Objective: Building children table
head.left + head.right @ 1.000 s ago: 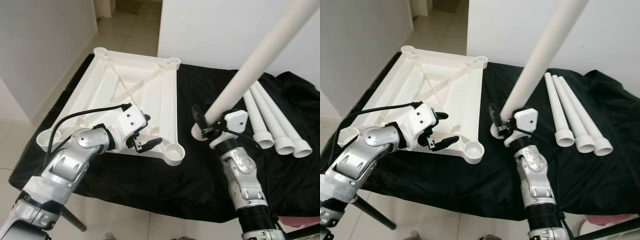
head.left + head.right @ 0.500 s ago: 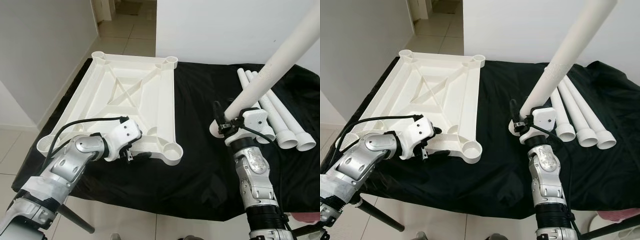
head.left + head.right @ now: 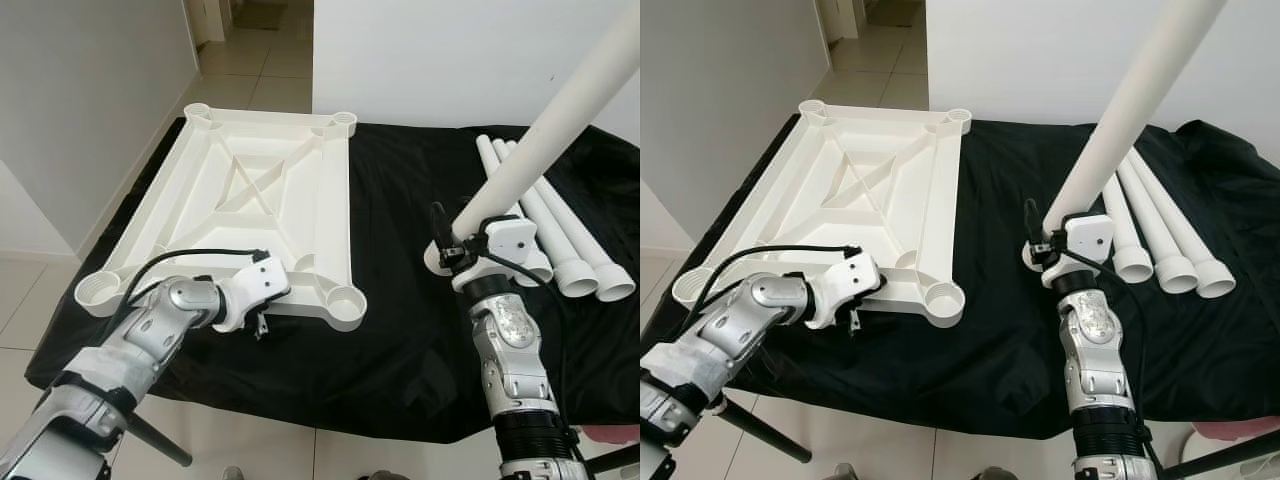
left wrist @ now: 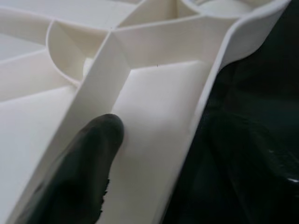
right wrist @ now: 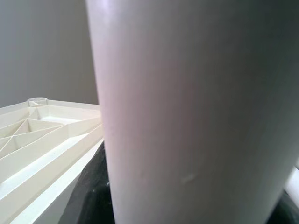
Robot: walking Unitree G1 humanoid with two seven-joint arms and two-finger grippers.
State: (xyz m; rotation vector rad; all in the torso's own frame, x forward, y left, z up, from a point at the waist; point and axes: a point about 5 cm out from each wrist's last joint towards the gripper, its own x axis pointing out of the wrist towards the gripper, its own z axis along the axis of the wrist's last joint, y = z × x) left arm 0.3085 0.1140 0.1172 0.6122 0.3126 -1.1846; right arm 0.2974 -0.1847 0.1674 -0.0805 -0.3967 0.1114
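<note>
I'm seeing the white tabletop (image 3: 250,215) lying upside down on the black-draped counter (image 3: 390,330), its corner sockets facing up w/ nothing in them. L gripper (image 3: 262,322) is sitting at the near rim; one finger (image 4: 81,172) is pressing inside a rib pocket, the other's outside the rim, so it's clamping the edge. R gripper (image 3: 447,250) is gripping a white leg (image 3: 540,130) tilted up, fingers clamped on it near its flared end. Three more legs (image 3: 560,235) are lying side by side at far right.
</note>
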